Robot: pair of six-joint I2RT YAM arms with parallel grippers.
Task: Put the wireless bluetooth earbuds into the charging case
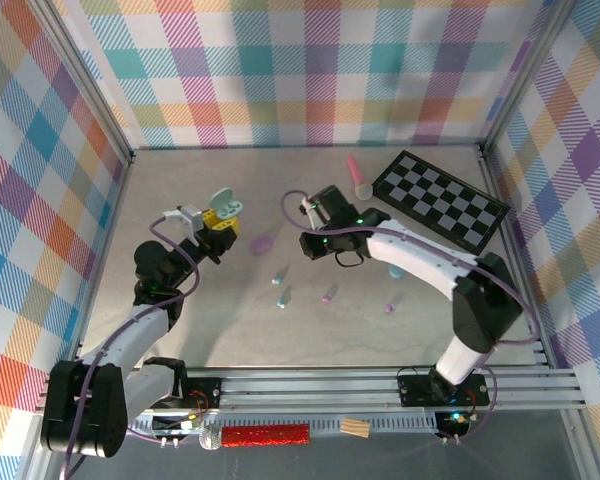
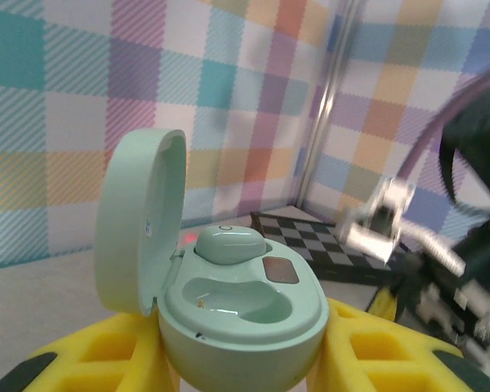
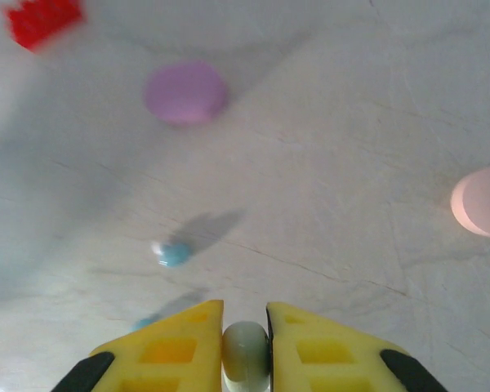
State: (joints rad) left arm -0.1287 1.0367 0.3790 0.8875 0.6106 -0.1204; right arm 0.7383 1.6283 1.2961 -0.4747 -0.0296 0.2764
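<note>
1. Left gripper clamped on the open mint charging case, lid up at 9 o'clock; seated earbud in one well.
2. Right gripper pinched tight on held earbud, mint.
3. Loose earbuds on table, 5 o'clock from the case, top view.

Perhaps five loose earbuds; three oval cases; one checkerboard; two toy microphones.

Top camera looks down on the table from behind. Left wrist camera faces the checkerboard, right wrist points down near the purple case; only the right shows from above.
</note>
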